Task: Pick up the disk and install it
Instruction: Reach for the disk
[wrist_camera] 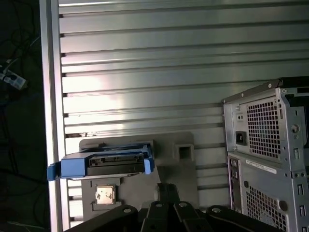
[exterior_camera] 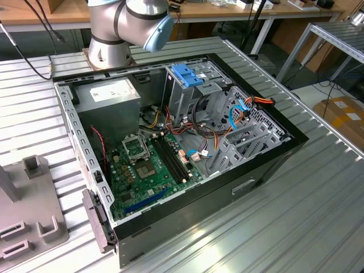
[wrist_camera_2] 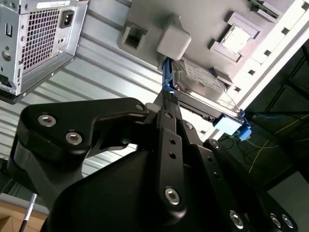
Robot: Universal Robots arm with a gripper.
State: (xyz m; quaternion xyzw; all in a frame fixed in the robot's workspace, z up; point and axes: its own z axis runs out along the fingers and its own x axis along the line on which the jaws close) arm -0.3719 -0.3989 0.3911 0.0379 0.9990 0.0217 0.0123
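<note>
- Step in hand, as I judge it: the pick-up. The disk (wrist_camera: 113,164) sits on the grey fixture tray (wrist_camera: 181,141), which lies on the slatted metal table (wrist_camera: 169,72), well apart from the open computer case (exterior_camera: 273,165).
- The gripper (wrist_camera_2: 169,104) is nearest the disk. In the second wrist view its tip lines up with one end of the blue bracket. I cannot tell whether it touches or is just beside.
- Gripper state: it is clenched shut, with nothing in it. Nothing shows the disk lifted off the tray.
- To do the pick well, in my view:
  - Centre on the disk body, not on one end. The first wrist view puts the disk off to one side of the gripper's line.
  - Bear on the metal flanks or the stiff bracket rails. The bracket's end tabs look thin and likely to flex.
  - Lift square to the tray, so the bracket does not catch on the tray's raised blocks.
  - Keep the drive level, as the load will be uneven if gripped at an end.
- How the disk looks:
  - It is a flat grey-metal slab with a white printed label on the broad face.
  - Bright blue plastic runs along both long sides and juts out as tabs.
  - The dark connector edge faces the first wrist view.
- The blue-topped drive cage (exterior_camera: 187,74) inside the case is fixed and is not the part to pick.
</note>
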